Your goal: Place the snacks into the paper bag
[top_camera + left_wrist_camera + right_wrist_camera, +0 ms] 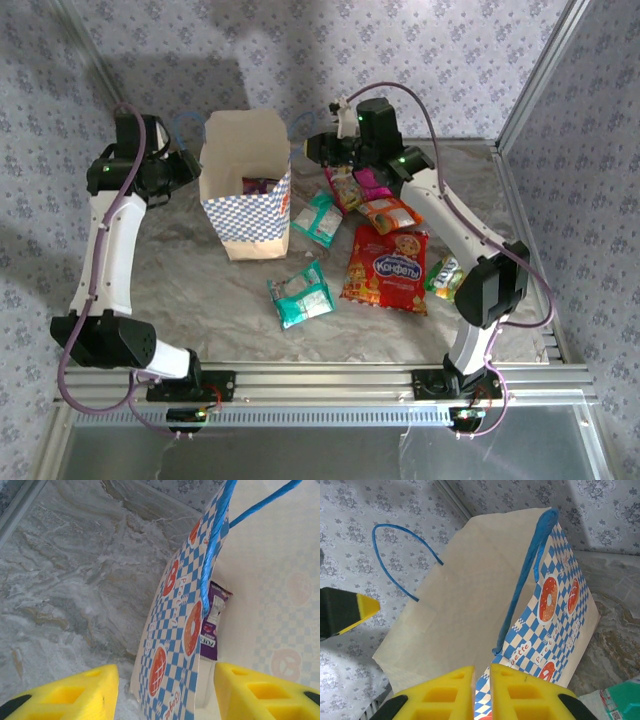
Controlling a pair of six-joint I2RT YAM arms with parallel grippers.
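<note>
**Left claw outside bag wall, right claw nearly closed at bag rim**

Left gripper: fingers about half apart, short of the checked side wall of the paper bag. Both fingers are outside the bag, to its left. The wall stands beyond the fingers and is not clamped. Nothing held. The blue cord handle hangs down the wall just above the gap.

Right gripper: fingers almost together, only a thin slit between them. It sits at the bag's near rim and looks into the open mouth. Checked paper shows just past the slit; can't tell if the rim is pinched. No packet in it.

From the top camera, the bag stands upright and open at the back left of the table. The left gripper is at its left side, the right gripper at its upper right edge.

Snacks:
- purple-white packet is inside the bag, against the wall.
- teal-white packet is on the table just right of the bag.
- second teal-white packet is in front of the bag, apart from it.
- red packet lies flat at centre right.
- orange packet touches the top edge of the red one.
- magenta packet is behind the orange one, under the right arm.
- green-yellow packet is just right of the red one.
</note>
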